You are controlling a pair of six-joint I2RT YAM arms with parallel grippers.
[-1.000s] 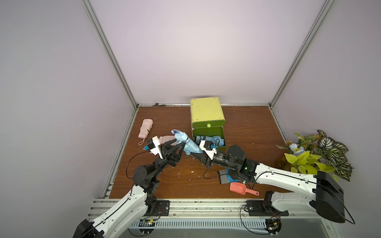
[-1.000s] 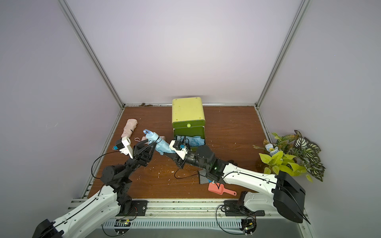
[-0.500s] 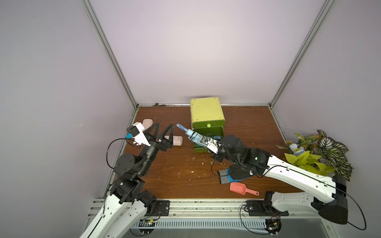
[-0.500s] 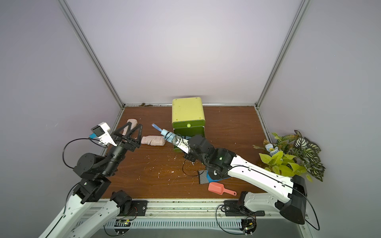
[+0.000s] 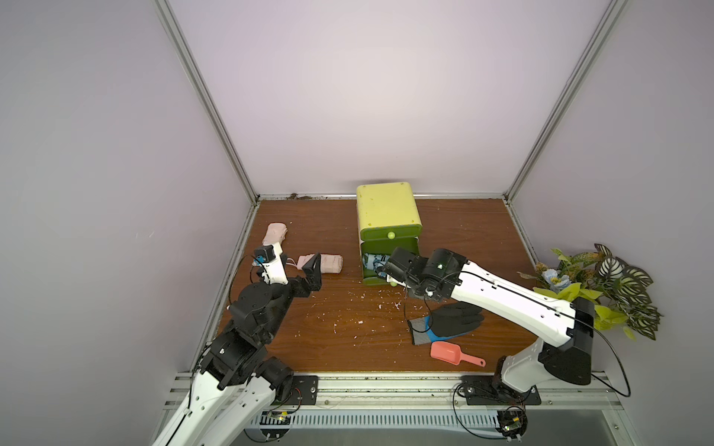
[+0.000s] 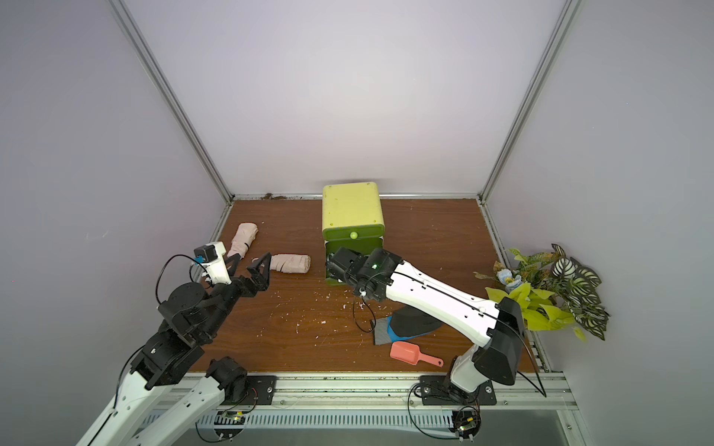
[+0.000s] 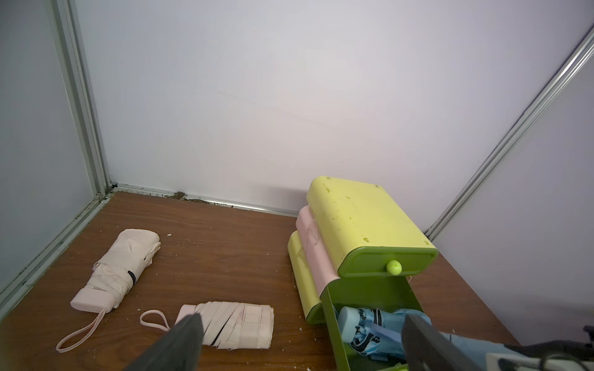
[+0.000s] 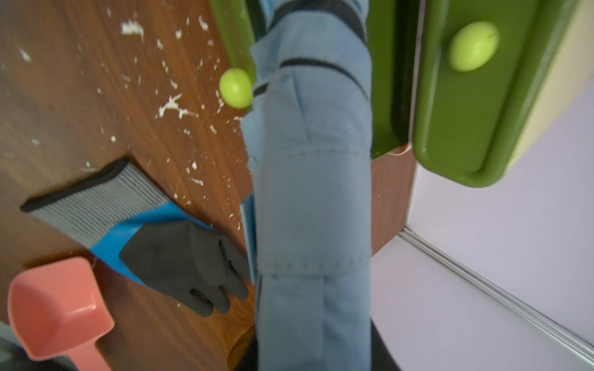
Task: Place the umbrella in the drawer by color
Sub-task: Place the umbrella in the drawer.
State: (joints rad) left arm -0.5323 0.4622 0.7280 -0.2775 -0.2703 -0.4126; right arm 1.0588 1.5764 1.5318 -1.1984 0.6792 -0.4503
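Blue umbrellas [image 7: 369, 324]: we find one lying across the open drawer [image 7: 369, 290] of the drawer unit [image 5: 386, 212], wholly inside, and a second held in the air by the right hand at the drawer's front.
Right hand [image 5: 382, 267]: it sits at the mouth of the open drawer. In the right wrist view the folded cloth runs straight back between the jaws, so we read it as pinching the second blue umbrella by one end.
Right arm: stretched long and low from its base towards the front of the drawer unit, with the forearm passing over the glove [image 5: 452, 320].
Left hand [image 6: 248, 262]: spread wide and holding nothing. In the left wrist view we see its dark fingers [image 7: 180, 343] far apart.
Left arm: folded up with the wrist raised, and the hand faces towards the drawer unit.
Pink umbrellas: both lie on the desk [image 5: 328, 340] on the left arm's side of the drawer unit. The nearer pink umbrella [image 5: 322, 263] is close to the unit, and the farther pink umbrella [image 5: 275, 233] is well away from it.
Drawer unit: it has a yellow top and green fronts. The top drawer [image 7: 385, 260] is closed, and the one under it is pulled out.
Desk: brown wood grain, with white crumbs in front of the drawer unit.
Other things: the glove and a coral scoop [image 5: 448, 352] lie in front of the drawer unit, and a leafy plant [image 5: 602, 285] stands well apart from it.
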